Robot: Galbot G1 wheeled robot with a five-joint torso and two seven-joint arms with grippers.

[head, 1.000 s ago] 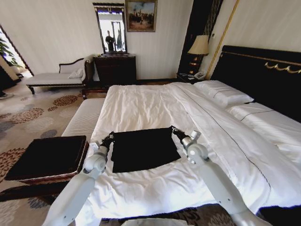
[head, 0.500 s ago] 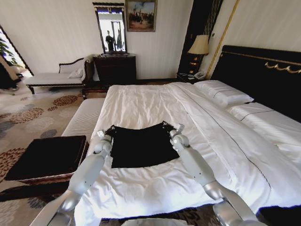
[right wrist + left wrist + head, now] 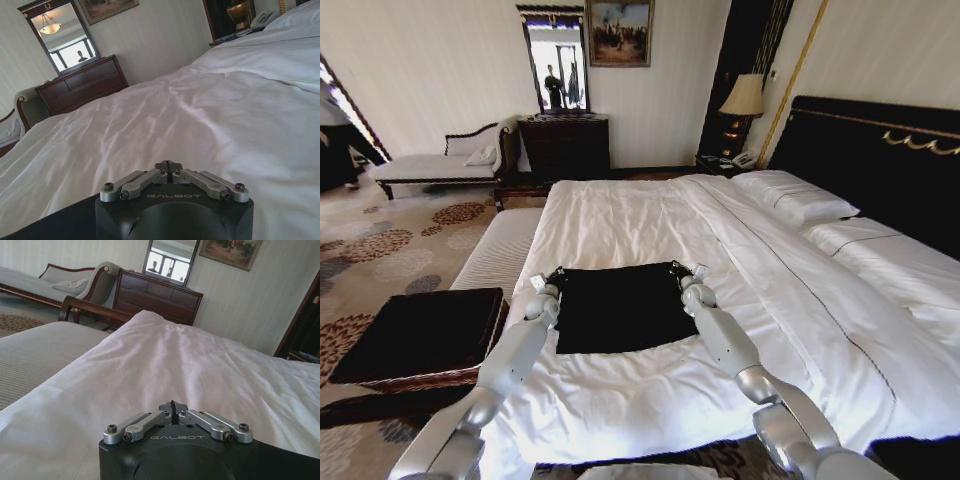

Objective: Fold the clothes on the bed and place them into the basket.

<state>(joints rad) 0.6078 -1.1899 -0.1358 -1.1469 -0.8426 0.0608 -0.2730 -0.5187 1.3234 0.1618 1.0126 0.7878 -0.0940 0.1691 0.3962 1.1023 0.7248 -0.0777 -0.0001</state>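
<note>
t-shirt (image 3: 620, 308): black, flat rectangle on rumpled white bed (image 3: 650, 215); lettering hidden
left gripper (image 3: 556, 273): clenched on corner
right gripper (image 3: 677, 270): clenched on corner

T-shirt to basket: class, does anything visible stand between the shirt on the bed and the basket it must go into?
The left arm does. The T-shirt lies on the bed near its edge; the basket stands on the bench just beyond that edge, its black top shut.

The bed (image 3: 650, 215) is seen from above by the head view; both wrist views skim low across it toward the dresser (image 3: 157, 292).
</note>
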